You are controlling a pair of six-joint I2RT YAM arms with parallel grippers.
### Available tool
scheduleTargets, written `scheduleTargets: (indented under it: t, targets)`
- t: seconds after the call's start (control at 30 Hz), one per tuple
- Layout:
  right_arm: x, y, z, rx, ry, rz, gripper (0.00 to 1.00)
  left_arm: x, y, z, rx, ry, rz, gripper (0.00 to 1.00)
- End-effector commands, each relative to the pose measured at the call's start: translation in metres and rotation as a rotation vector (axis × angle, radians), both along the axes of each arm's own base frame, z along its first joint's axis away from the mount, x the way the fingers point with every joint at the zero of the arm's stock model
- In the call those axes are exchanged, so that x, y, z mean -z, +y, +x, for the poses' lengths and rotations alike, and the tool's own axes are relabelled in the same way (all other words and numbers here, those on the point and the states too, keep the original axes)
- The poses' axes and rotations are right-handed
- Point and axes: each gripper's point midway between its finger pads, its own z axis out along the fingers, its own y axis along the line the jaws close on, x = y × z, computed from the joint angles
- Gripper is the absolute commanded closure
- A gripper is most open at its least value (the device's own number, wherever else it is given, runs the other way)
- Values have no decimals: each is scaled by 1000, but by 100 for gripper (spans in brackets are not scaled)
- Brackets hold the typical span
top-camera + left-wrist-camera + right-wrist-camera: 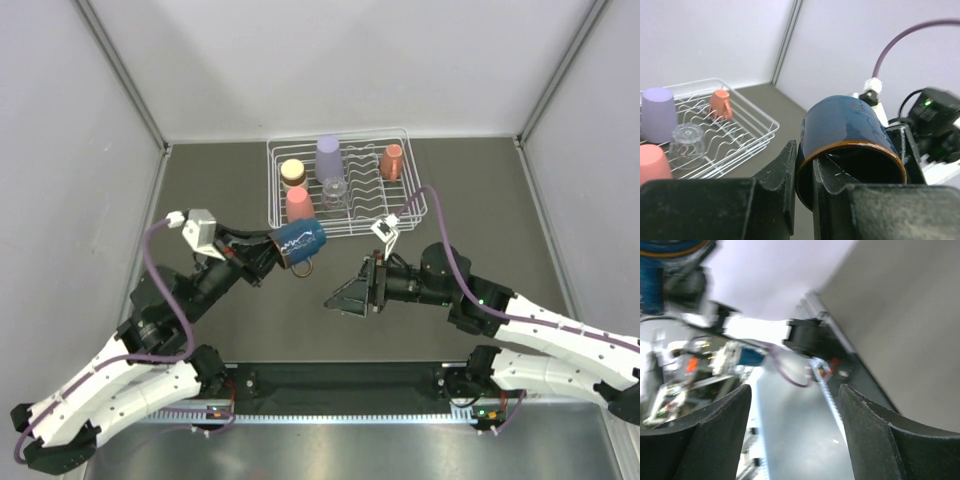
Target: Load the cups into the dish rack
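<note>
There's the dark blue mug (300,243), pinched at its rim by the left fingers (785,170) and held above the desk (480,190), just off the dish rack's (370,200) near-left corner. Five cups sit inside the rack: lavender tumbler (329,157), pink tumbler (299,204), salmon mug (392,161), glassy upturned cup (686,142), brownish cup (292,173). The right fingers (715,430) are spread wide and empty in front of the rack.

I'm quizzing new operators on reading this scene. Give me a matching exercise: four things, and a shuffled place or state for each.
1. dark blue mug
2. lavender tumbler
3. salmon mug
4. right gripper

A. open, holding nothing
B. far right corner of the dish rack
C. clamped in the left gripper, outside the rack
D. upside down at the rack's back middle

Pairs: 1-C, 2-D, 3-B, 4-A
</note>
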Motion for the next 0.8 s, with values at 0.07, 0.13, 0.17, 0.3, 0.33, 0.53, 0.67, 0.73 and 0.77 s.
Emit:
scheduleTargets:
  t: [0.07,0.13,0.17,0.3,0.33,0.53,0.67,0.73,0.77]
  targets:
    - [-82,13,-29,-177,-57,375,30,-53,24,-19,22,-75,-298,100]
    - [-94,12,-29,-173,-66,447,31,-50,23,-20,29,-62,-312,100]
    - [-96,13,-28,-170,-62,460,32,-50,23,-20,33,-60,-321,100]
    - [-111,18,-31,-196,-47,542,35,-47,19,-18,39,-43,-338,100]
    - [-111,19,-30,-203,-47,551,37,-46,19,-17,41,-38,-342,100]
    - [-127,26,-32,-227,-54,608,41,-41,11,-15,58,-31,-348,100]
    - [-132,30,-29,-221,-49,607,41,-40,6,-14,71,-34,-330,100]
    - [-132,32,-27,-214,-43,602,41,-40,3,-15,83,-44,-317,100]
    - [-132,32,-27,-215,-43,604,41,-39,1,-15,86,-40,-314,100]
